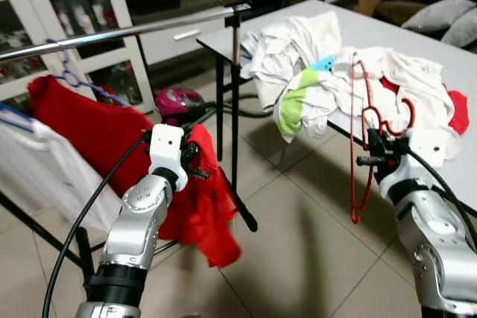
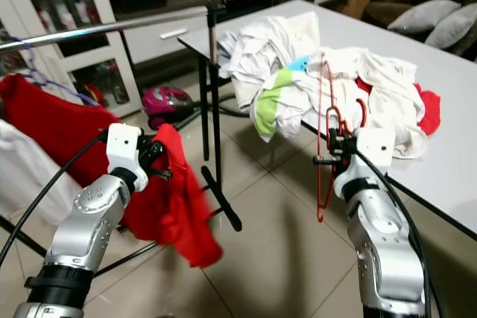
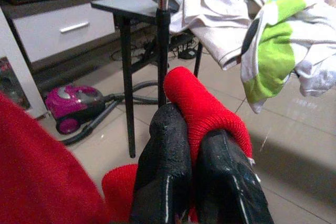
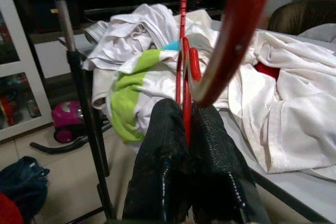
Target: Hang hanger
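On the far left, a red garment (image 1: 82, 128) and a white one (image 1: 33, 169) hang from the metal rail (image 1: 119, 33) of the clothes rack. The left gripper (image 3: 191, 171) is pinched tight on a fold of a red cloth (image 1: 205, 202), which droops below it. Behind, a pink vacuum cleaner (image 1: 179, 100) sits on the tiled floor. Over to the right, the right gripper (image 4: 186, 150) clamps a red hanger (image 1: 363, 147), dangling just beside the near edge of the white table (image 1: 417, 31), where laundry (image 1: 335, 80) lies piled.
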